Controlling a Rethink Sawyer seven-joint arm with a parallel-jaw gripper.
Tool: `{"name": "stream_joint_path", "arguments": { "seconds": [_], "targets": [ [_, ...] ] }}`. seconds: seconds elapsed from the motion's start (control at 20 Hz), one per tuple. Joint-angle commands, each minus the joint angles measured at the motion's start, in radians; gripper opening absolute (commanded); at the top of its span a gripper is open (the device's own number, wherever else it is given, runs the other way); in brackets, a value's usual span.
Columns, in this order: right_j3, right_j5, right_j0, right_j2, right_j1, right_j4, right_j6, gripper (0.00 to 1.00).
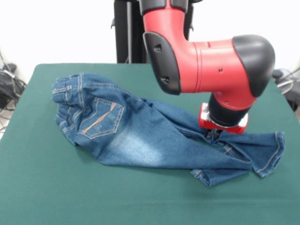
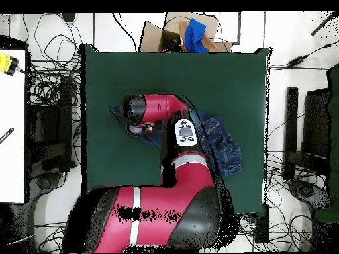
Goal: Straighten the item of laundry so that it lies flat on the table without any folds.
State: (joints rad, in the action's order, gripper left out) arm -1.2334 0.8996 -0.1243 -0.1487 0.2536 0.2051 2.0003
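Right now, from where I stand, it looks like this.

Gripper: the gripper hangs under the red and black arm and is pressed down into the denim; only dark tips show below the red wrist ring, and I cannot tell whether they are apart or pinched on the cloth.

Jeans: the jeans lie on the table right under and around the gripper, back side up, bunched and creased rather than flat.

Waistband: the gathered waistband sits well away from the gripper, at the far end of the garment from it in the front view, rumpled and partly raised.

Back pocket: the pocket with orange stitching lies between the waistband and the gripper, nearer the waistband; a pale faded patch lies just beyond it toward the gripper.

Legs: the legs run toward the gripper and overlap there; one leg continues past it to a turned-up hem, another folded end lies just beside and in front of the gripper.

Overhead: the arm covers most of the garment; denim shows beside it and a small piece at the wrist end.

Beyond the table: a cardboard box holding blue cloth, well apart from the gripper.
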Motion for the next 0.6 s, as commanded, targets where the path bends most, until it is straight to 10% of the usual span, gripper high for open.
{"name": "stream_joint_path", "arguments": {
  "seconds": [0.05, 0.6],
  "targets": [
    [0.060, -0.430, -0.032, -0.052, -0.224, 0.099, 0.038, 0.00],
    [0.001, -0.382, -0.051, -0.083, -0.198, 0.075, 0.017, 0.00]
  ]
}}
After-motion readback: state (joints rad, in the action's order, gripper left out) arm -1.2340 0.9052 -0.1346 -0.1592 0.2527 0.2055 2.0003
